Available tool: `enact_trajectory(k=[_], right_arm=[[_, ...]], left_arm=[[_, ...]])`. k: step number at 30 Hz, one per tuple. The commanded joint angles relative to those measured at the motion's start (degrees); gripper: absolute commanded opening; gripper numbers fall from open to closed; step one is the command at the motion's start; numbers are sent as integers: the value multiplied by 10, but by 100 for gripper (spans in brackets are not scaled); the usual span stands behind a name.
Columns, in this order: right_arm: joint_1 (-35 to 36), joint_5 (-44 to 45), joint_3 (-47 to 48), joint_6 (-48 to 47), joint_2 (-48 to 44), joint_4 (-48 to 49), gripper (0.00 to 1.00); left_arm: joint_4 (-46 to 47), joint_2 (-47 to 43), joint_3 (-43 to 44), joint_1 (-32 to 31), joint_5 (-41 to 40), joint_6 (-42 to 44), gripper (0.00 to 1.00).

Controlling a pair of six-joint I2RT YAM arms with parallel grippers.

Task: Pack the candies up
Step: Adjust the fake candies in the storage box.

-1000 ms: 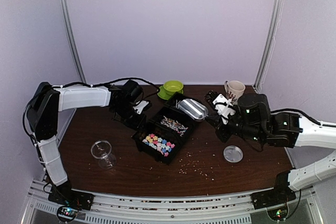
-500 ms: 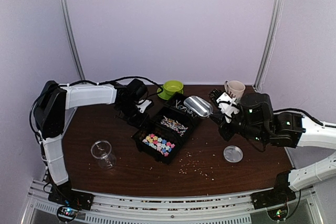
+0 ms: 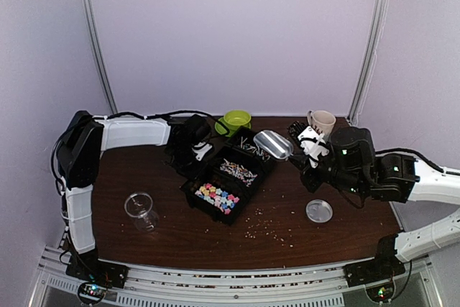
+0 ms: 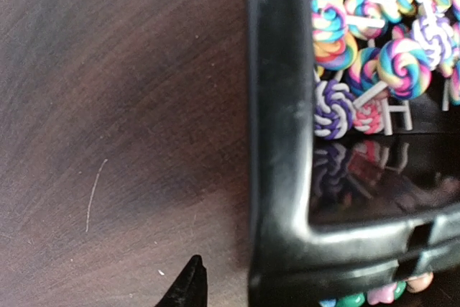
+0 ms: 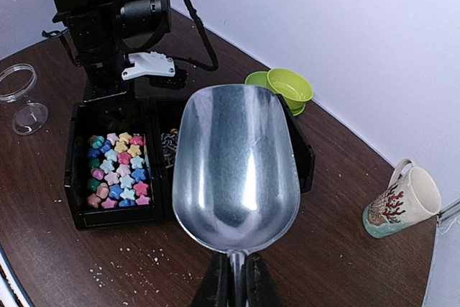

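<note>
Up over the far end of the black tray [image 3: 203,206], my scoop [image 5: 237,159] has just swung a touch to the right. A second ago it sat high over the back compartment. Now it hangs clear, bowl up, and the right wrist view shows it shiny and bare, nothing in it. My right tool [image 5: 235,285] stays clenched on the scoop's handle.

On the other side, my left arm has slid across the tabletop [image 3: 129,177] toward the tray's left wall. The left tool [image 3: 198,153] now sits just beside that wall. Its wrist view is mostly tray rim, with one dark fingertip [image 4: 185,292] poking in at the bottom. Released or pinching the rim? I cannot tell, the picture hides the rest.

The candies [image 3: 217,197], pastel stars in pink, blue, yellow and green, lie in the nearest compartment, with swirled lollipops [image 4: 399,66] in the one behind. The clear cup [image 3: 141,210] stands well apart at the near left, its lid [image 3: 318,211] off to the right.

My read: left is coming in to brace the tray while right lines up for a scoop. No candy is packed yet. The dip into the near compartment looks like the next move, and an unbraced tray could skid.
</note>
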Motion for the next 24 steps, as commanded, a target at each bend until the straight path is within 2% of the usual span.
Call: enact_trajectory(k=[1, 7, 13, 21, 24], right_arm=[[2, 15, 2, -1, -11, 7, 0], [2, 16, -2, -1, -17, 9, 0], [2, 18, 0, -1, -20, 8, 0], [2, 18, -1, -1, -30, 7, 0], [3, 13, 1, 0, -33, 6, 0]], left_arm=[[-10, 18, 15, -6, -36, 4, 29], [-10, 25, 20, -6, -26, 0, 21], [-10, 29, 26, -6, 12, -5, 0], [15, 12, 7, -6, 61, -9, 0], [48, 0, -13, -2, 114, -9, 0]])
